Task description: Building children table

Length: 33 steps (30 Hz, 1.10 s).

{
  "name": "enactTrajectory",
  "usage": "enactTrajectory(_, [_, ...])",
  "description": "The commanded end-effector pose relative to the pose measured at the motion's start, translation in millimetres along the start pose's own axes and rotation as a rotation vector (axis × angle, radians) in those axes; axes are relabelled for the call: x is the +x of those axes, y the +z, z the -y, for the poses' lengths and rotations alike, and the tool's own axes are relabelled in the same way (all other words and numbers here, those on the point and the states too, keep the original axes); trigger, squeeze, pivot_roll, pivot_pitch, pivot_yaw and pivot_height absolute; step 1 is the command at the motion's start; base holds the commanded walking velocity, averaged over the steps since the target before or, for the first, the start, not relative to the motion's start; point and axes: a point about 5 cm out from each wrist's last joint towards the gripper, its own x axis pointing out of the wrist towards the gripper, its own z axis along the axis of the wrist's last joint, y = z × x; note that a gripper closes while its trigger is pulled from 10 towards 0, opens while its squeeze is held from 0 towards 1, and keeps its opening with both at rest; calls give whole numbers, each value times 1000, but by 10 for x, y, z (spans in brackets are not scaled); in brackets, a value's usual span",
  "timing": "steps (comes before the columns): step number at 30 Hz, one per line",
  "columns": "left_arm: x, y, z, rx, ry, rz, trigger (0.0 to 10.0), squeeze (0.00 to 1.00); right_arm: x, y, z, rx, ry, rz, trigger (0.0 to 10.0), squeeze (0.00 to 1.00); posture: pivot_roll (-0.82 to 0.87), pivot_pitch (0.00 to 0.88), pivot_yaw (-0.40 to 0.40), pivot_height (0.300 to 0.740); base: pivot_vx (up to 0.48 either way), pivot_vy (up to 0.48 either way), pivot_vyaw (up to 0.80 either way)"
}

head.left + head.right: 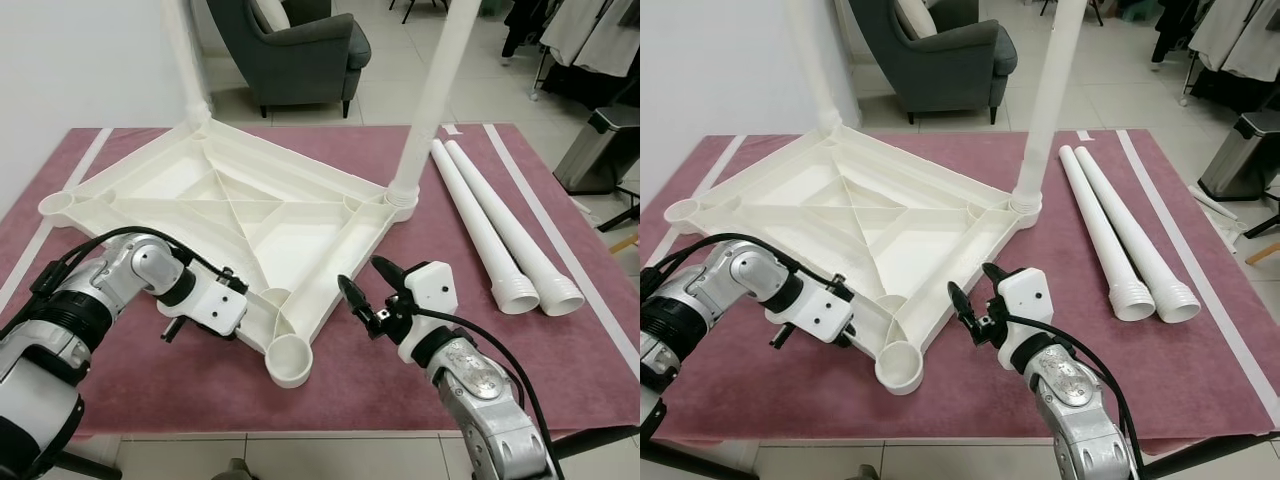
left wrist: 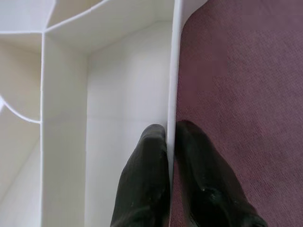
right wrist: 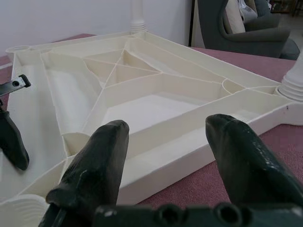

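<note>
You are looking at a furnished indoor room, seemingly a showroom or studio: a grey armchair (image 1: pixel 300 50) at 12 o'clock, hanging garments (image 1: pixel 590 35) and a pedal bin (image 1: pixel 597 150) at 2 o'clock, on a tiled floor (image 1: pixel 390 100).

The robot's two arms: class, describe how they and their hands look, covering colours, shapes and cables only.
Both arms are silver metal with rounded joints and black bands, and black cables loop along them. The left hand sits on a white block-shaped housing; the right hand has a similar white housing with black fittings. Each hand has two long, tapering, glossy black fingers with rounded tips.
</note>
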Motion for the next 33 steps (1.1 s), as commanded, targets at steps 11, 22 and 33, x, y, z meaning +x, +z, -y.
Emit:
enactTrajectory(11, [121, 187, -253, -302, 241, 290, 0, 0, 13, 2, -20, 13, -5, 2, 10000, 0, 47, 23, 66, 740, 0, 0, 0])
enactTrajectory(22, [397, 503, -654, -481, 444, 364, 0, 0, 74, 40, 118, -7, -107, 21, 10000, 0, 40, 14, 78, 740, 0, 0, 0])
enactTrajectory(33, [563, 745, -851, -505, 529, 345, 0, 0, 92, 67, 206, -16, -158, 32, 10000, 0, 37, 14, 81, 740, 0, 0, 0])
